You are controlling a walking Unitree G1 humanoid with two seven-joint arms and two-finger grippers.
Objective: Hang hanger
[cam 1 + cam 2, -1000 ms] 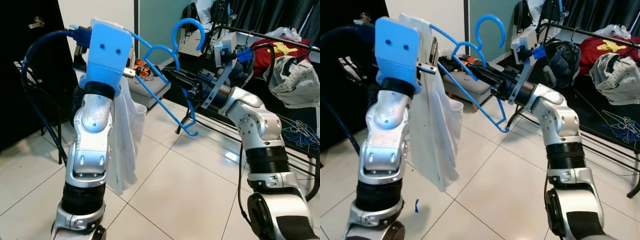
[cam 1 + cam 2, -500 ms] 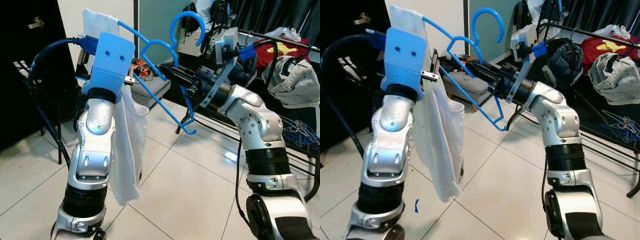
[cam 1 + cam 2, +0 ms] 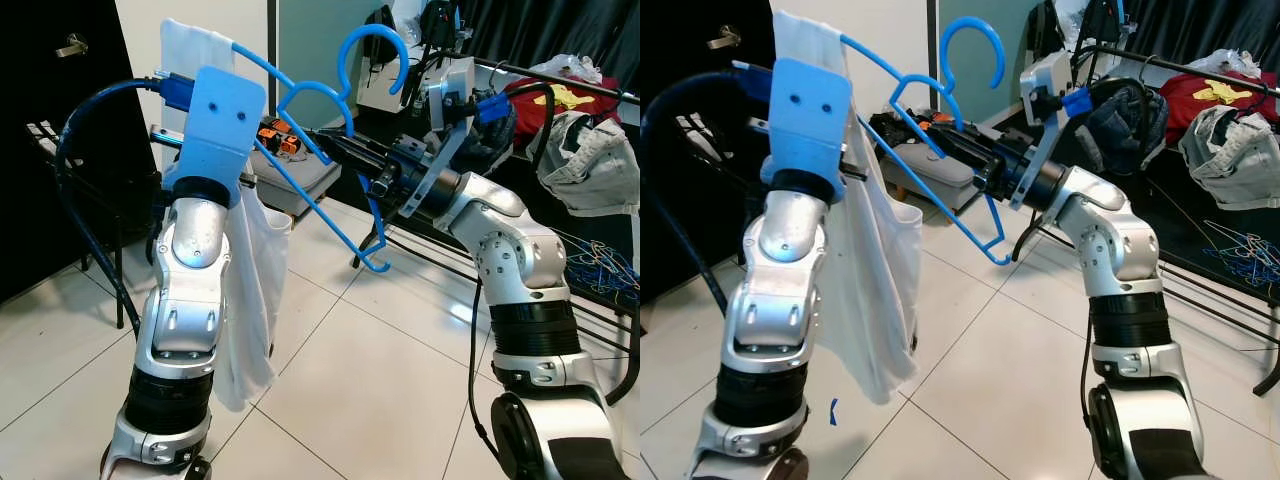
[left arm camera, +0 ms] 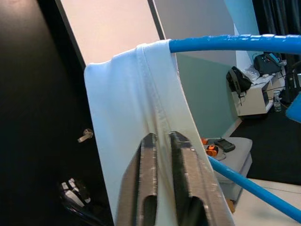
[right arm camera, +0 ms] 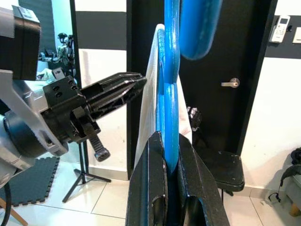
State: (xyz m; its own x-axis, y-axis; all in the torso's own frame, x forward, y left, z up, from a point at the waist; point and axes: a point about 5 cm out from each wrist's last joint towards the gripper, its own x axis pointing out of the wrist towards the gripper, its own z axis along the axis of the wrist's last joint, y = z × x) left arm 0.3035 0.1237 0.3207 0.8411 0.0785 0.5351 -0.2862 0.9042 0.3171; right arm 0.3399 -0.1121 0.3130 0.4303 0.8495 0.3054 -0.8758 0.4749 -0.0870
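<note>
A blue plastic hanger is held up in the air between my two arms, its hook pointing up. A white garment is draped over the hanger's left end and hangs down beside my left arm. My right gripper is shut on the hanger's blue neck, and its black fingers reach in from the right. My left gripper is shut on the white cloth just below the hanger's bar. A black clothes rail runs behind my right arm.
Red and grey clothes are piled past the rail at the right. A grey case with orange items sits on the floor behind the hanger. A black door and a dark stand are at the left. Loose blue hangers lie at the far right. White tiles stretch ahead.
Over the last second my left arm has stayed at about the same height by the cloth-covered end of the hanger. The right gripper keeps hold of the neck, and the hook has shifted slightly.
</note>
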